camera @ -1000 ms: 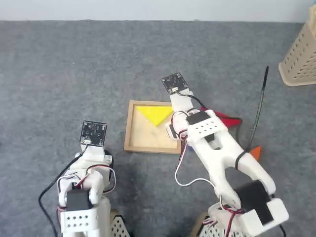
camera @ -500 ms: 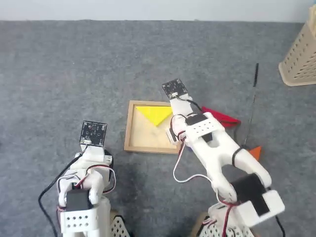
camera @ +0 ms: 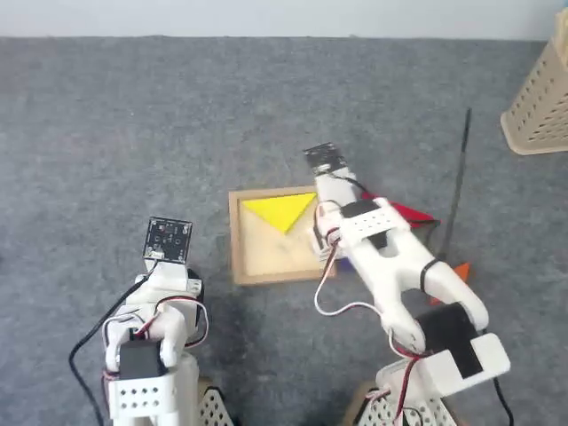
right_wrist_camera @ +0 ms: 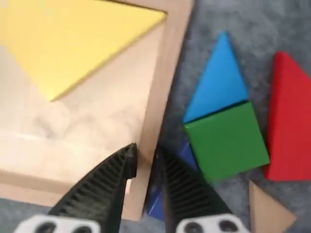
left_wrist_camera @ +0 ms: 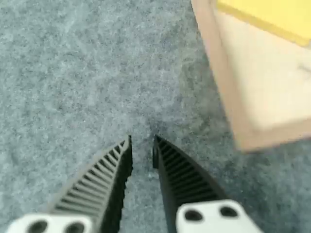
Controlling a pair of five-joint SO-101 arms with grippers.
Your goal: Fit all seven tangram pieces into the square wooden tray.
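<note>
Plainly the job is barely begun: on the grey, felt-like worktop (camera: 133,115) the square wooden tray (camera: 234,240), pale with a raised rim and a smooth floor, holds one piece, the large yellow triangle (camera: 280,213) lying flat against its far wall. My right claw (right_wrist_camera: 145,153) sits astride the tray wall nearest the loose pieces, drawn almost together with the rim between, so I judge I am pinching the tray to square it up. Next I must let go, lift clear and pick a loose piece just outside that wall: the large red triangle (right_wrist_camera: 289,126), the green square (right_wrist_camera: 226,141) touching the blue triangle (right_wrist_camera: 218,82) edge to edge, a small tan triangle (right_wrist_camera: 265,206), or a dark blue piece (right_wrist_camera: 156,204) half hidden under my claw. All look flat, thin, hard-edged and slick, lying low in the nap, so awkward to nip. My left claw (left_wrist_camera: 142,143) hangs over bare worktop near the tray's opposite wall, pressed nearly together on nothing.
</note>
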